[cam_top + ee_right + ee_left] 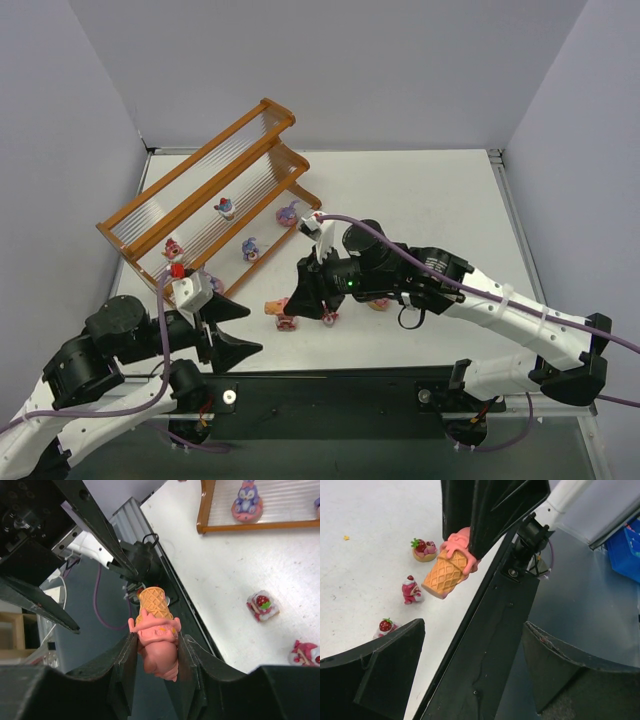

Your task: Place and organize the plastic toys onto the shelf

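My right gripper (156, 647) is shut on a pink ice-cream toy with a waffle cone (156, 625), holding it by the pink top above the table's front part. In the top view the cone (273, 307) pokes out left of that gripper (292, 300). My left gripper (250, 330) stands open just left of it, with the cone (451, 567) ahead of its empty fingers (380, 670). The shelf (190, 172) stands at the back left. Several toys sit on its tiers, including a purple bunny (247, 500). Three small pink and red toys (411, 590) lie on the table.
The loose toys (287, 322) lie under and beside the right arm, near the black front rail (330, 385). A strawberry toy (262, 605) and a pink one (304, 652) lie right of the gripper. Grey walls close in the table.
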You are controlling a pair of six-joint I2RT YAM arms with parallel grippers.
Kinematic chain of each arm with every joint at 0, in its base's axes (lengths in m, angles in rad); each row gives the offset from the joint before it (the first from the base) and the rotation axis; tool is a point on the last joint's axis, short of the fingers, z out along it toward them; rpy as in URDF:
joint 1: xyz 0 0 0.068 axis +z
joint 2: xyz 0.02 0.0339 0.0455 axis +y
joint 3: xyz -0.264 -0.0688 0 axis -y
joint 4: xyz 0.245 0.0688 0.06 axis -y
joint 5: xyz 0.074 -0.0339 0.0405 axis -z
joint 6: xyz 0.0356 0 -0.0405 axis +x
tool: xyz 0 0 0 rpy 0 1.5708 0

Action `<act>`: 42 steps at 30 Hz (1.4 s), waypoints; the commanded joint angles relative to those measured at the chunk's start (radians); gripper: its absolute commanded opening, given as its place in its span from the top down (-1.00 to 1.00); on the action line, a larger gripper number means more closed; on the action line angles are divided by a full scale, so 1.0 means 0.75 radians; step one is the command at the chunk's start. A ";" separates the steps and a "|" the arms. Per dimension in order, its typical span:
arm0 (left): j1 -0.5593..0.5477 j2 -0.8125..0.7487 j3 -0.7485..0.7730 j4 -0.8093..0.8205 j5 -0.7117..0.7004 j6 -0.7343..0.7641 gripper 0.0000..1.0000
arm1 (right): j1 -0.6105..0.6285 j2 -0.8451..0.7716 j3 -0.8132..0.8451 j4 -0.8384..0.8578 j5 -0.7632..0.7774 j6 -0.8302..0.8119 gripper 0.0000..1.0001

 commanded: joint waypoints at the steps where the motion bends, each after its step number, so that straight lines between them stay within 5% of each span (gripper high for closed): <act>1: -0.002 0.088 0.068 -0.033 0.198 0.182 -0.76 | -0.006 -0.041 -0.038 -0.020 -0.135 0.057 1.00; 12: -0.004 0.260 0.096 -0.033 0.386 0.374 -0.76 | 0.002 -0.080 -0.083 -0.028 -0.286 0.100 1.00; 42: -0.004 0.385 0.041 0.098 0.431 0.346 -0.73 | 0.031 -0.008 -0.093 0.004 -0.415 0.117 1.00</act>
